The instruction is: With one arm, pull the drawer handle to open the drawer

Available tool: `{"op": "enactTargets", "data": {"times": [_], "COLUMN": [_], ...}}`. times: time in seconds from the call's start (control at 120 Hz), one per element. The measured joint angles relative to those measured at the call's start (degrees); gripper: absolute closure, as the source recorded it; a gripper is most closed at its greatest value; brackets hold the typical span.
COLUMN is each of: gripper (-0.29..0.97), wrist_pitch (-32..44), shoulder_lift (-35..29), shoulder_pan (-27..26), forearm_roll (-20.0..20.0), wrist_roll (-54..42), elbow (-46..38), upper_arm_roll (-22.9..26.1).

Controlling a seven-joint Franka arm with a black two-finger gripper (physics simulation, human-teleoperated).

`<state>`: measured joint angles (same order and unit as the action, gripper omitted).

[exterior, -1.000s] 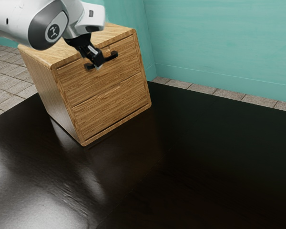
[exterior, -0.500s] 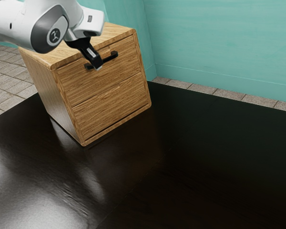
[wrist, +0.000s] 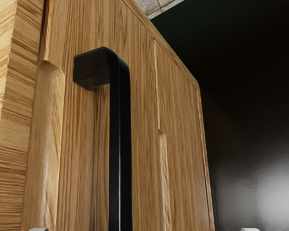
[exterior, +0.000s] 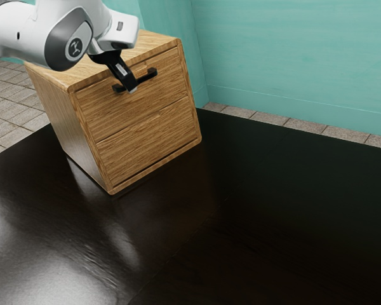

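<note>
A wooden cabinet with two drawers stands at the table's back, toward the exterior view's left. The top drawer front sits flush with the cabinet and carries a black bar handle. My gripper reaches down from the upper left and straddles the handle near its middle. In the wrist view the handle runs as a long black bar right under my hand. Two pale fingertips peek in far apart on either side of it, so the gripper is open around the bar.
The lower drawer front has no visible handle. The dark glossy table stretches in front of the cabinet. A teal wall and a tiled floor strip lie behind.
My hand has shifted slightly down and settled at the handle. The drawer front has not moved.
</note>
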<state>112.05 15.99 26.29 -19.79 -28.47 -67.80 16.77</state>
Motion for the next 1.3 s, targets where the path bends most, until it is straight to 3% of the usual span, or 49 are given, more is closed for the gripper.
{"op": "enactTargets", "data": {"times": [0.483, 0.625, 0.675, 0.842, 0.958, 1.3], "gripper": [0.19, 0.02, 0.08, 0.1, 0.03, 0.22], "wrist_pitch": [0.73, 1.03, 1.22, 1.64, 1.86, 2.47], "shoulder_lift": [1.54, 1.63, 1.67, 1.69, 1.75, 1.73], "shoulder_pan": [0.08, 0.12, -0.26, -0.43, -0.69, -8.31], "forearm_roll": [1.3, 2.17, 2.52, 3.18, 3.79, 4.3], "wrist_roll": [-0.81, -0.81, -0.83, -0.79, -0.68, 0.89], "elbow": [-1.0, -1.88, -2.04, -2.53, -2.96, -4.18], "upper_arm_roll": [-0.08, -0.16, -0.19, -0.31, -0.5, -0.65]}}
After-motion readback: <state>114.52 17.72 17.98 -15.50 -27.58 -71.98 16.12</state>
